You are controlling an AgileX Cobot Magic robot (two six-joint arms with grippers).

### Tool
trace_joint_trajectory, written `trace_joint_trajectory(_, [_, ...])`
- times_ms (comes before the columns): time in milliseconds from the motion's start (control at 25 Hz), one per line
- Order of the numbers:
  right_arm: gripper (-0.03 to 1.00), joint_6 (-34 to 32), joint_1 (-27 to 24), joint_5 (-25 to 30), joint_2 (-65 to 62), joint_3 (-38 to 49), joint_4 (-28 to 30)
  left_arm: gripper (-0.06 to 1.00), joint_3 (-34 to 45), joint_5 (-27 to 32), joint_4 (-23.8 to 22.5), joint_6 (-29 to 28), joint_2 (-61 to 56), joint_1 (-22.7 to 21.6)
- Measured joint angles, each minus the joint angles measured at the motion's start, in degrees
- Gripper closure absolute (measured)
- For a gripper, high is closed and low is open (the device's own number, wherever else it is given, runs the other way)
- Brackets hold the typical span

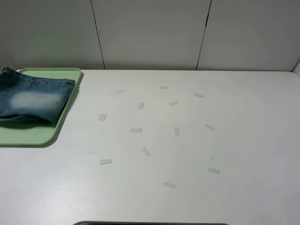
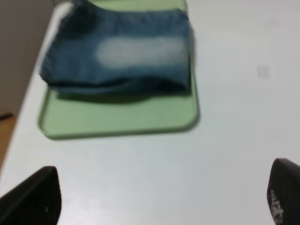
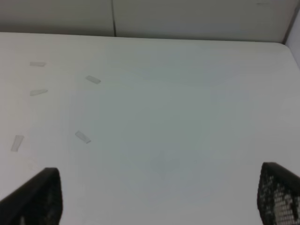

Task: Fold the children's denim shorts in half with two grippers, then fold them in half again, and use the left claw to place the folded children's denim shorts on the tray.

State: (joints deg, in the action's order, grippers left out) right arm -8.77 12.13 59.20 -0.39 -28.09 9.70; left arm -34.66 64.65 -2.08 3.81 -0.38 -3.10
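The children's denim shorts (image 1: 33, 99) are seen lying folded into a compact stack on the tray (image 1: 28, 136), toward the tray's far end, with one edge hanging slightly past the tray's left rim; the near part of the tray is left bare. In the left wrist view the shorts (image 2: 122, 51) are shown resting flat, a pale bleached patch uppermost and the darker folded layers visible along the edge facing the tray's bare part (image 2: 117, 117). The left gripper (image 2: 159, 199) is held back from the tray over the white table (image 1: 187, 140), its fingers spread wide with nothing between them. The right gripper (image 3: 159, 197) is likewise spread and empty, well apart from the tray, above a part of the table dotted with small tape marks (image 1: 136, 130). The placing step is judged to be done. The shorts are expected to handle as a soft, limp but fairly thick bundle: light, not fragile, not slippery, with denim stiff enough to keep a crease yet liable to spring open if only one layer is lifted. If a correction were needed, the stack would best be pinched across all layers at the thick folded edge facing the tray's bare part, rather than at the loose hem or the gathered waistband.
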Motion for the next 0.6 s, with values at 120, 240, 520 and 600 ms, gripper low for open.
trace_joint_trajectory(120, [0.34,0.0,0.0,0.0,0.0,0.0,0.0,0.07,3.22,-1.2,0.63,-0.18,-0.1,0.0])
trace_joint_trajectory(240, [0.34,0.0,0.0,0.0,0.0,0.0,0.0,0.07,6.08,-2.38,-0.46,-0.24,-0.1,0.0])
trace_joint_trajectory(520, [0.34,0.0,0.0,0.0,0.0,0.0,0.0,0.07,6.68,-3.64,-1.03,-0.26,-0.1,0.0])
trace_joint_trajectory(600, [0.34,0.0,0.0,0.0,0.0,0.0,0.0,0.07,6.68,-3.77,-1.03,-0.31,-0.1,0.0])
